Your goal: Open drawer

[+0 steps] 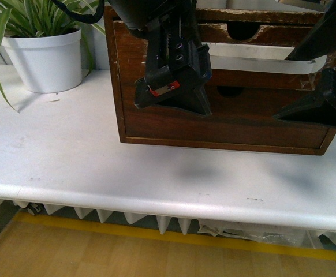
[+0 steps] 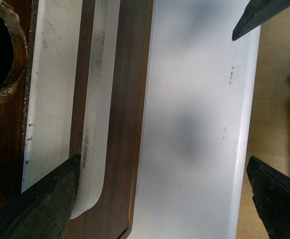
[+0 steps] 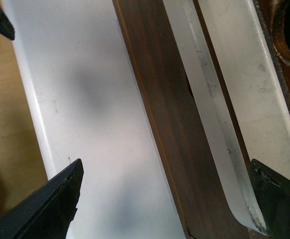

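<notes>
**Drawer and fingers, front and wrist views.** The left fingers (image 1: 174, 86) and right fingers (image 1: 324, 101) hang spread wide in front of the drawer (image 1: 260, 78), and each pair is empty. The white handle (image 1: 260, 60) spans the gap between the two pairs. In each wrist view one finger lies over a curved end of the handle and the other out over the counter (image 1: 70, 161) edge; contact cannot be told. Open counter lies below the fingers, up to its rounded front edge, with the floor (image 1: 70, 254) beyond. A plant (image 1: 41, 57) stands well outside the left fingers, apart from the cabinet (image 1: 119, 86).
</notes>
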`<act>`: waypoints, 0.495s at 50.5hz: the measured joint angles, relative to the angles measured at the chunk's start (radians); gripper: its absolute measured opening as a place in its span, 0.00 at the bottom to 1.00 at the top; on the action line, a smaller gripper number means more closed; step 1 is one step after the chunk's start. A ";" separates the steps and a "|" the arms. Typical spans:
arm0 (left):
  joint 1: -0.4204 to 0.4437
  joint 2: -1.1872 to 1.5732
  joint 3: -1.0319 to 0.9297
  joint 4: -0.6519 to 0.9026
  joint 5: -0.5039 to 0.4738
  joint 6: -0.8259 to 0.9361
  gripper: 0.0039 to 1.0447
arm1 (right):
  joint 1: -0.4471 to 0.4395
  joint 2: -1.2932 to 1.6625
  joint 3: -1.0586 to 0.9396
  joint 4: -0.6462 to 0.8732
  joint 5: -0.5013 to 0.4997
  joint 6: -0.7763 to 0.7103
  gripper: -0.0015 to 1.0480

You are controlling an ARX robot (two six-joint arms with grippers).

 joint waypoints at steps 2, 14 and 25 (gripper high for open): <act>0.000 -0.004 0.000 -0.018 0.000 0.010 0.94 | 0.000 -0.005 0.000 -0.020 -0.004 -0.021 0.91; -0.002 -0.034 -0.002 -0.132 -0.003 0.061 0.94 | -0.003 -0.026 -0.010 -0.093 -0.042 -0.076 0.91; -0.018 -0.080 -0.048 -0.162 -0.005 0.095 0.94 | 0.000 -0.058 -0.035 -0.140 -0.060 -0.113 0.91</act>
